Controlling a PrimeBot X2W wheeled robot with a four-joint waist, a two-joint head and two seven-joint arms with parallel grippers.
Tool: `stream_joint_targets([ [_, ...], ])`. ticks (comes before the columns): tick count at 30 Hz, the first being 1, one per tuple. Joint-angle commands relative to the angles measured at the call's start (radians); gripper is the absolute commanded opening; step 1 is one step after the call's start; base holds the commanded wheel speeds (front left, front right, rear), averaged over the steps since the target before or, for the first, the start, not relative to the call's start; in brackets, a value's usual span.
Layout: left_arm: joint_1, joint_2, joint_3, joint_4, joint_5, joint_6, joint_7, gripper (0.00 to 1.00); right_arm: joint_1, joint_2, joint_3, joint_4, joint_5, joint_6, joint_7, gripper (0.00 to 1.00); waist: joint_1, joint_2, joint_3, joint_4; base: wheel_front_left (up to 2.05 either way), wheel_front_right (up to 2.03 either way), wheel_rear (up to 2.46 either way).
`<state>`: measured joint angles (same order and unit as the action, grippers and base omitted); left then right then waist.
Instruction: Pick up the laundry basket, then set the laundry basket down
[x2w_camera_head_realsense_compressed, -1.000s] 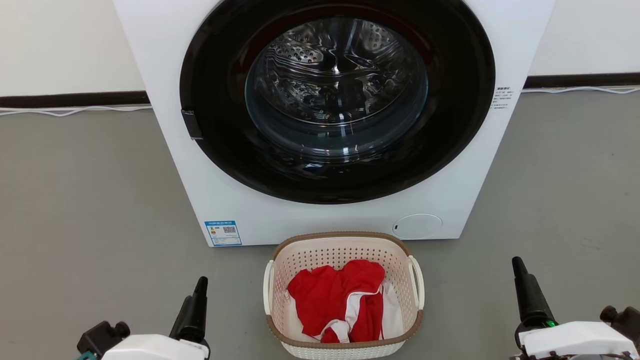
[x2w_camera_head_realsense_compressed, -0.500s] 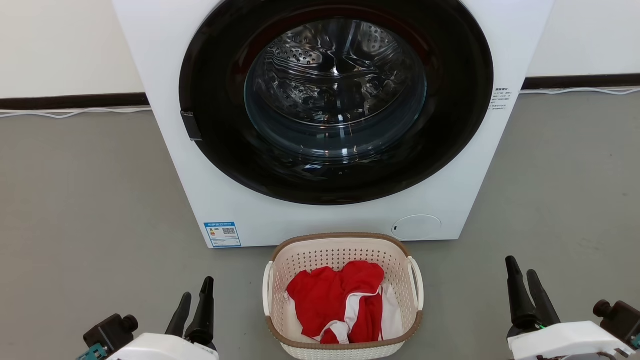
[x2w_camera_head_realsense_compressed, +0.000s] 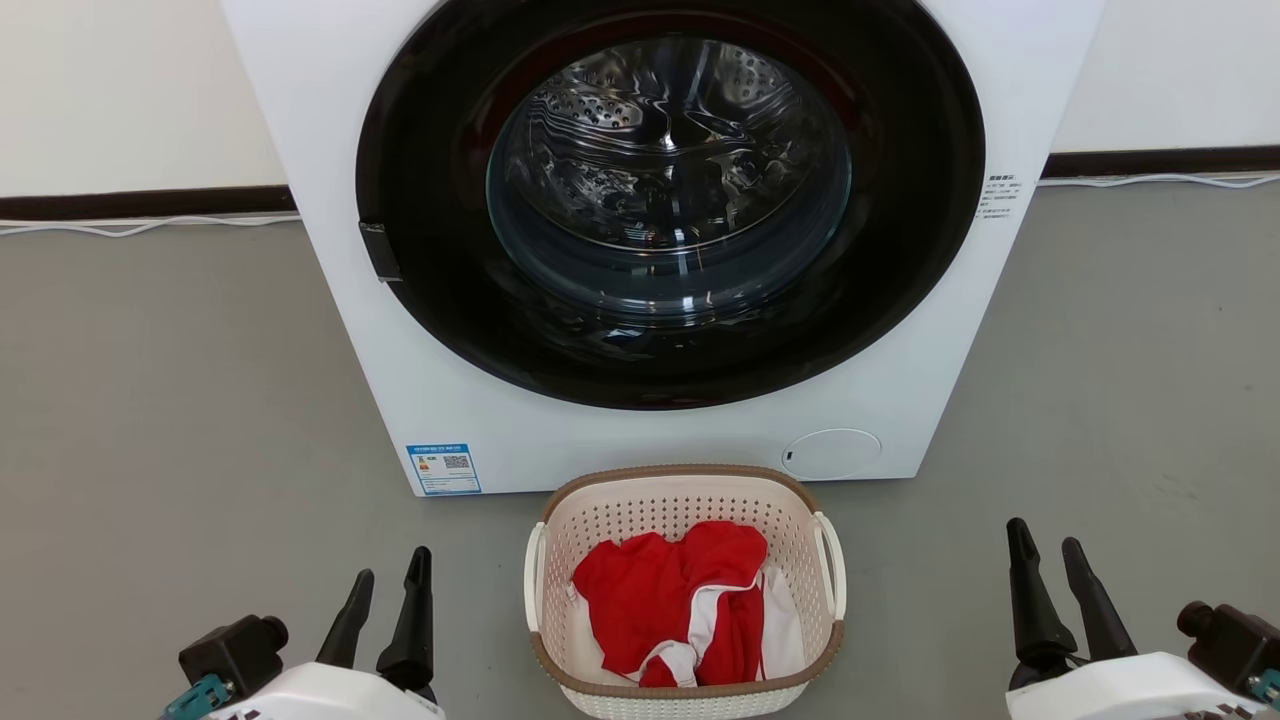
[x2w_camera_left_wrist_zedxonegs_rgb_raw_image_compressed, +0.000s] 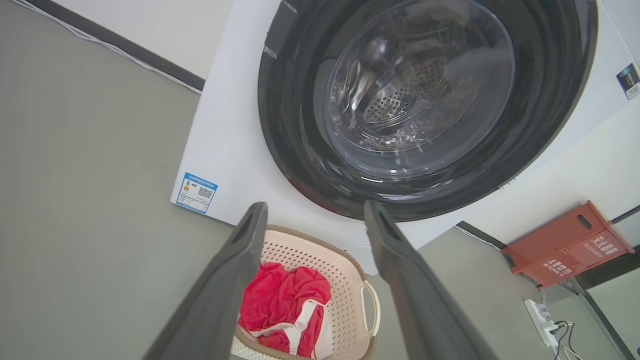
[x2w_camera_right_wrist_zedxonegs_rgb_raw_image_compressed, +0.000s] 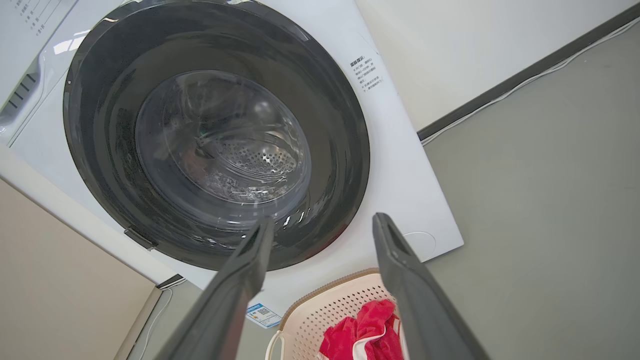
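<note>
The laundry basket (x2w_camera_head_realsense_compressed: 685, 500), cream-white and perforated with a brown rim, rests on the grey floor just in front of the washer, holding a red and white garment (x2w_camera_head_realsense_compressed: 680, 600). White loop handles show on its left (x2w_camera_head_realsense_compressed: 536, 575) and right (x2w_camera_head_realsense_compressed: 832, 565) sides. My left gripper (x2w_camera_head_realsense_compressed: 392, 565) stands open at the lower left, apart from the basket. My right gripper (x2w_camera_head_realsense_compressed: 1045, 535) stands open at the lower right, also apart. The left wrist view has the basket (x2w_camera_left_wrist_zedxonegs_rgb_raw_image_compressed: 345, 280) between its spread fingers (x2w_camera_left_wrist_zedxonegs_rgb_raw_image_compressed: 240, 265); the right wrist view has the basket (x2w_camera_right_wrist_zedxonegs_rgb_raw_image_compressed: 320, 315) low between its fingers (x2w_camera_right_wrist_zedxonegs_rgb_raw_image_compressed: 400, 270).
A white front-loading washer (x2w_camera_head_realsense_compressed: 640, 440) with a dark round door (x2w_camera_head_realsense_compressed: 670, 190) stands right behind the basket. A wall and dark baseboard (x2w_camera_head_realsense_compressed: 140, 200) run behind it. A red box (x2w_camera_left_wrist_zedxonegs_rgb_raw_image_compressed: 565, 247) and a power strip (x2w_camera_left_wrist_zedxonegs_rgb_raw_image_compressed: 540, 315) lie off to one side on the floor.
Both grippers stayed open, their fingers spread apart. The basket has stayed in place.
</note>
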<state>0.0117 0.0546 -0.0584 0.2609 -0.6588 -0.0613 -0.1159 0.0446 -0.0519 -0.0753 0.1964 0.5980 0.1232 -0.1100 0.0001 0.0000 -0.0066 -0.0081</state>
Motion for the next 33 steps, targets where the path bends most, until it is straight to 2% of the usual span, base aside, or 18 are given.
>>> stream_joint_targets([
  [1,-0.017,0.008,0.015,-0.031,0.035,0.007,-0.012,1.0,-0.012,-0.008,0.012,-0.037,-0.037,0.005,-0.018,1.0,0.0,0.0,0.0,0.0,0.0,0.0,0.0],
  [22,-0.011,0.012,0.017,-0.031,0.281,0.005,-0.071,1.0,-0.015,-0.027,0.006,-0.03,-0.27,0.006,-0.077,1.0,0.0,0.0,-0.004,-0.006,0.0,0.0,0.0],
  [33,-0.008,0.014,0.019,-0.019,0.447,-0.003,-0.112,1.0,-0.019,-0.04,0.013,-0.02,-0.441,0.007,-0.118,1.0,0.0,0.0,-0.004,-0.007,0.0,0.0,0.0],
])
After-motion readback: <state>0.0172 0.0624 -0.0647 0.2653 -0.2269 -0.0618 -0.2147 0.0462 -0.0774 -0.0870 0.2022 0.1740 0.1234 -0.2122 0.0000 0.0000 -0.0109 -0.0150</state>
